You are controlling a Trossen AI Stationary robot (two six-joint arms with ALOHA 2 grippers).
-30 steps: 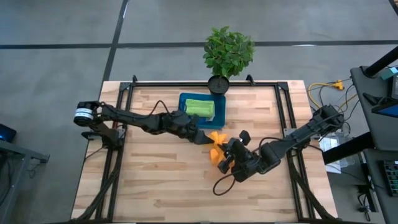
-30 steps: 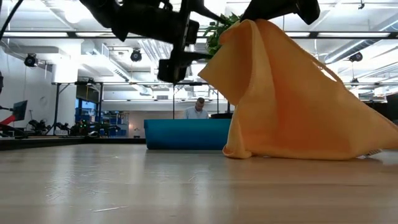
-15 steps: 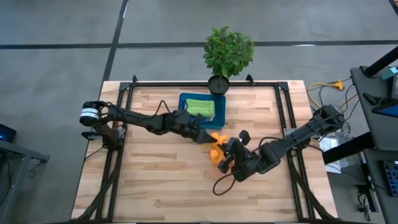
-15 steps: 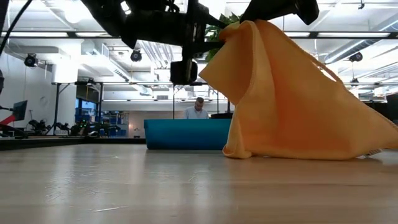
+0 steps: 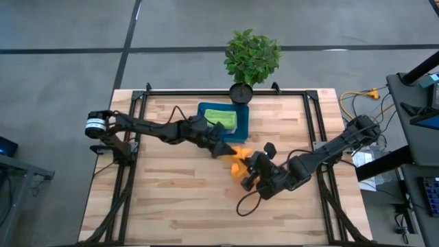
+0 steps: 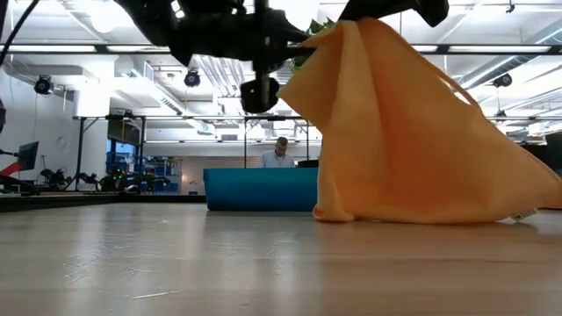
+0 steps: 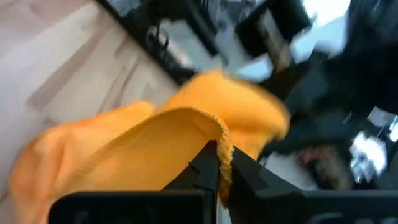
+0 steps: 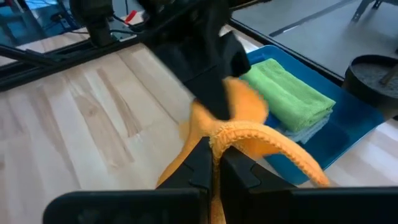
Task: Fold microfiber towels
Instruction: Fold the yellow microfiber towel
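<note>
At table centre, an orange towel is held aloft between both grippers, its lower part draped down onto the wood in the low view.

From nine o'clock, the left arm is stretched across the table; the left gripper is placed at the towel's ten-o'clock corner. In the left wrist view the dark fingers are pressed together on the hemmed edge of the orange towel, pinching it.

At twelve o'clock from the towel, a blue tray is set, with a folded lime green towel laid inside it; in the right wrist view a paler folded cloth is seen beneath the green one, colour not certain. Behind the tray, a potted plant is stood at the table's far edge.

From three o'clock, the right arm is brought in; the right gripper is placed at the towel's four-o'clock side. Its fingers are closed tight on a rolled hem of the orange cloth.

Beyond the table, in the low view, a person is seen behind the tray.
</note>
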